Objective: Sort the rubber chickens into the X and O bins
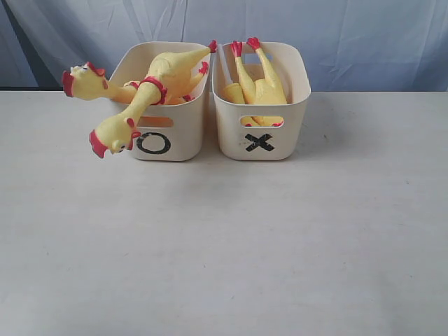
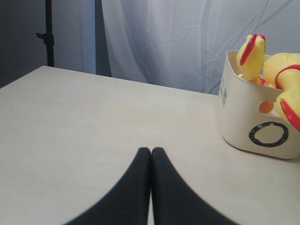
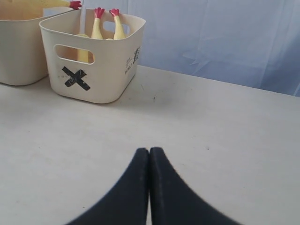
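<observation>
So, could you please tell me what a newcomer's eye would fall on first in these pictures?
Two rubber chickens spill out of the O bin on the exterior view's left, their red-combed heads hanging over its front-left corner. Beside it, red feet poke straight up from the X bin. The left gripper and right gripper are both shut, low over the pale table.

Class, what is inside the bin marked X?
In the X bin, a rubber chicken sticks feet up, red feet above the rim. The wall covers its head; whether a second lies there cannot be told.
</observation>
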Robot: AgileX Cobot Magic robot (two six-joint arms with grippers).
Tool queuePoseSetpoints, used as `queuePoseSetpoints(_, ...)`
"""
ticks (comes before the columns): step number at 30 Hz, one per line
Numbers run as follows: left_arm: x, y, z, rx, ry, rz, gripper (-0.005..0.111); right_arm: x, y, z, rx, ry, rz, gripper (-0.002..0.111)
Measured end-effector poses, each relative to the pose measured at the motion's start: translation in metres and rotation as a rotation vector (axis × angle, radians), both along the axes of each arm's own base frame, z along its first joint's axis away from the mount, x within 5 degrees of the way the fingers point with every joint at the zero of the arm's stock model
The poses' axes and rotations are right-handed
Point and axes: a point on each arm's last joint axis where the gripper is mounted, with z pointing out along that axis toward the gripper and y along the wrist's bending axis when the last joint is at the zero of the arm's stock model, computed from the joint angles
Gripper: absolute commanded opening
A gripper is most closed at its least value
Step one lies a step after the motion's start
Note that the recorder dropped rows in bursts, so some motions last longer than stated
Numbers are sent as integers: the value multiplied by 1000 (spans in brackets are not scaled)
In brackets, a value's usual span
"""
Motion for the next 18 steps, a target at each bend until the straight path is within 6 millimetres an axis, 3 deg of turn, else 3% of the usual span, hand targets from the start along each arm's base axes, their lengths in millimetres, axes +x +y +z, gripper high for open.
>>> queuePoseSetpoints(18, 0, 1, 0, 15, 3, 23, 0, 0, 0, 0, 0, 0, 0, -1)
